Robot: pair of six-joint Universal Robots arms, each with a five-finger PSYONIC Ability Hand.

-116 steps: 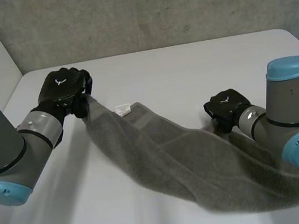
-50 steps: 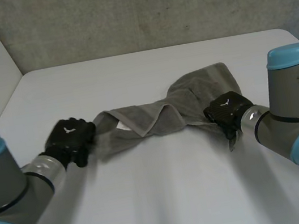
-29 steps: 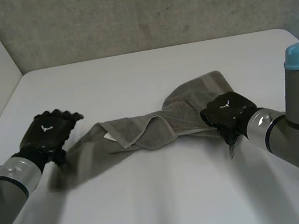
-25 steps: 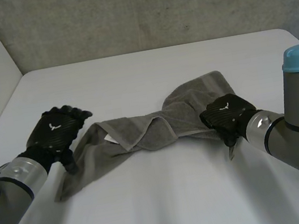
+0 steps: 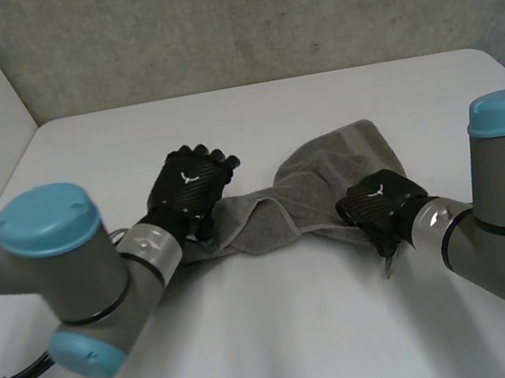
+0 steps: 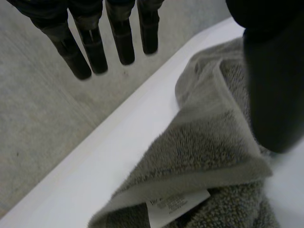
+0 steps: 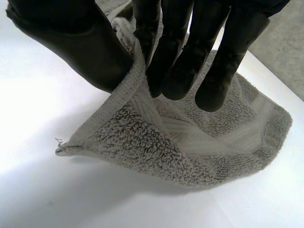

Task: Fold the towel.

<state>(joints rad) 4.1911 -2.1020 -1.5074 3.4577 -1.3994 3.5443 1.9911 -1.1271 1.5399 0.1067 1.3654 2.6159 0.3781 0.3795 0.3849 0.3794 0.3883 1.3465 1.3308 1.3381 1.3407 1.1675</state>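
Observation:
A grey towel lies bunched in a loose band across the middle of the white table. My left hand hovers over the towel's left end, open, with straight fingers and the thumb spread above the folded cloth and its white label. My right hand is at the towel's right end, shut on it. There the thumb and fingers pinch the towel's edge near a corner, and the cloth hangs from the grip down to the table.
A grey wall runs along the table's far edge. Bare table surface lies in front of the towel and on both sides of it.
My left hand has let go of the towel's left end and swung right, over the bunched cloth. The towel's left end has dropped to the table. My right hand keeps its grip.

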